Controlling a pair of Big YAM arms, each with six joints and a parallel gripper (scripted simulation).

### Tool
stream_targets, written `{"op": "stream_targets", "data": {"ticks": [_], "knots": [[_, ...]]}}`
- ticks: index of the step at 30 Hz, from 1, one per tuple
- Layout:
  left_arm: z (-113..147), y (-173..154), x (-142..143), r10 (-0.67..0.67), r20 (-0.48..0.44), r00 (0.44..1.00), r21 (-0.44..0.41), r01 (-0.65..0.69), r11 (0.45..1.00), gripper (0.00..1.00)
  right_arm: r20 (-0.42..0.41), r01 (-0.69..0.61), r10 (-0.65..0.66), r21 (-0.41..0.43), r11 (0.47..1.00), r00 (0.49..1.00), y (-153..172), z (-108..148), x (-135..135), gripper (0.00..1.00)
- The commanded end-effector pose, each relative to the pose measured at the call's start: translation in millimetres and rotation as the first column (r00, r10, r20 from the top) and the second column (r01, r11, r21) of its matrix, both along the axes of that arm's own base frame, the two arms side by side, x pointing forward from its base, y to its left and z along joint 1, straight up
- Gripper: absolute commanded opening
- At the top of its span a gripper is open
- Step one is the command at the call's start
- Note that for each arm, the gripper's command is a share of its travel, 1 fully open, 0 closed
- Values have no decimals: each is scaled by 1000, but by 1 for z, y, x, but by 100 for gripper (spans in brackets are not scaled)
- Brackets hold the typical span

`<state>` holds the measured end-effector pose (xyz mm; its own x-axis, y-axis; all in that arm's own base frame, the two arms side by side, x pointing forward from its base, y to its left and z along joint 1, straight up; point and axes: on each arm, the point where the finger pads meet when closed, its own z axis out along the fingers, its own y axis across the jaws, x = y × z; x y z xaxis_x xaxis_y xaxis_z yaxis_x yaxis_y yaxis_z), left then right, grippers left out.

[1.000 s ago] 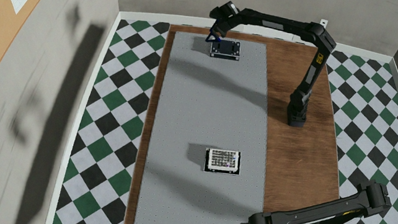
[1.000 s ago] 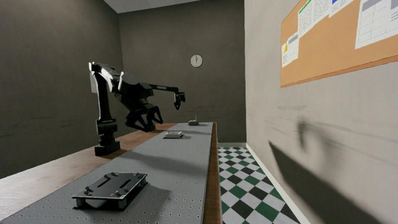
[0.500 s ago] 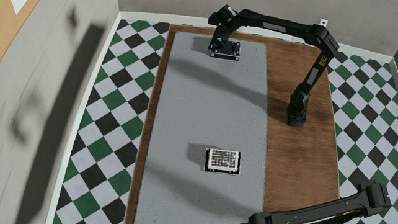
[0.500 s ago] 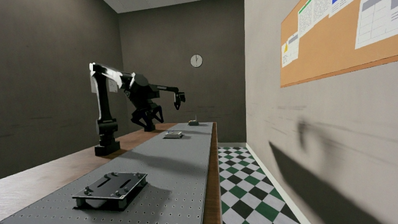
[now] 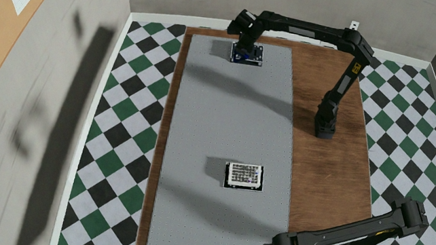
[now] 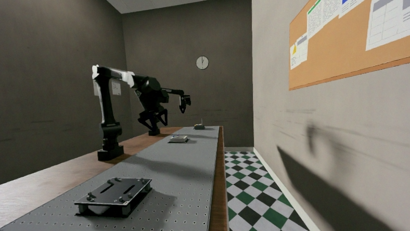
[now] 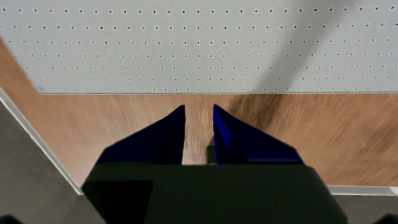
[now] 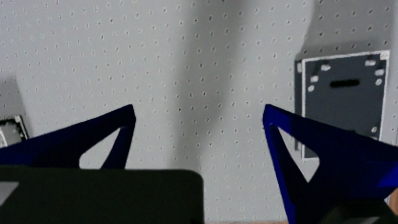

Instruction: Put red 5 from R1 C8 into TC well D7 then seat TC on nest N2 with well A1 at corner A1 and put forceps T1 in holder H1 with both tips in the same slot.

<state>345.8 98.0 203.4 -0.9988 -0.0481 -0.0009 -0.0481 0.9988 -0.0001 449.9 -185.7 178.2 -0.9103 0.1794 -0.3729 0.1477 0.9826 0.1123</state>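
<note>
The raised nest N2 (image 5: 257, 54) (image 6: 114, 191) (image 8: 344, 107) carries nothing; its dark plate has several locators. The white tube carrier TC (image 5: 244, 174) (image 6: 178, 139) (image 8: 10, 135) sits on a black base between the arms, with small blue and purple spots on top. My right gripper (image 6: 159, 126) (image 8: 199, 111) is wide open and empty, above the pegboard beside N2. My left gripper (image 7: 199, 111) (image 6: 182, 112) is partly open and empty, high above the table's edge. The far grey-green unit (image 6: 199, 126), with a thin upright piece, is too small to tell R1 from H1. The red vial cannot be made out.
The pegboard (image 5: 227, 122) (image 6: 171, 183) (image 7: 150, 55) lies along the wooden table (image 5: 331, 166) (image 7: 125, 130). The right arm reaches over N2 in the top view. The left arm hangs over the pegboard's near end and hides part of it there.
</note>
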Motion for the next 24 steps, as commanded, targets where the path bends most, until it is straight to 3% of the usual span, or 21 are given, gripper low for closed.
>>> {"op": "stream_targets", "data": {"ticks": [1,3,4,5,6,7,10,11,13,15,18,19,20,21,22,24], "knots": [[13,2,9,3,33,999,10,-3,1000,24,-16,-14,14,3,1000,1000,19,9,-8,100],[13,2,9,3,33,999,10,-3,1000,24,-42,-21,21,0,1000,999,25,10,-13,100],[13,2,9,3,33,999,10,-3,1000,24,-19,-35,34,-28,999,999,20,34,3,100],[13,2,9,3,33,999,10,-3,1000,24,-66,-49,48,-22,999,997,23,22,2,100],[13,2,9,3,33,999,10,-3,1000,24,-37,-34,33,-30,999,999,27,37,-3,100],[13,2,9,3,33,999,10,-3,1000,24,-91,-35,35,-5,999,995,37,11,-23,100],[13,2,9,3,33,999,10,-3,1000,24,-91,-35,35,-5,999,995,40,12,-26,100],[13,2,9,3,33,999,10,-3,1000,24,-91,-44,42,-20,999,995,35,24,-8,100],[13,2,9,3,33,999,10,-3,1000,24,-140,-79,74,-32,996,987,41,25,-14,100],[13,2,9,3,33,999,10,-3,1000,24,-165,-60,57,-15,998,985,54,15,-40,100],[13,2,9,3,33,999,10,-3,1000,24,-189,-69,64,-20,997,980,62,17,-49,100],[13,2,9,3,33,999,10,-3,1000,24,-159,-76,68,-48,996,985,58,43,-34,100],[13,2,9,3,33,999,10,-3,1000,24,-213,-96,86,-40,995,973,60,30,-35,100],[13,2,9,3,33,999,10,-3,1000,24,-187,-86,75,-50,995,979,63,43,-40,100],[13,2,9,3,33,999,10,-3,1000,24,-238,-88,79,-27,996,968,72,20,-61,100],[13,2,9,3,33,999,10,-3,1000,24,-258,-116,99,-49,992,961,70,35,-47,100]]}}
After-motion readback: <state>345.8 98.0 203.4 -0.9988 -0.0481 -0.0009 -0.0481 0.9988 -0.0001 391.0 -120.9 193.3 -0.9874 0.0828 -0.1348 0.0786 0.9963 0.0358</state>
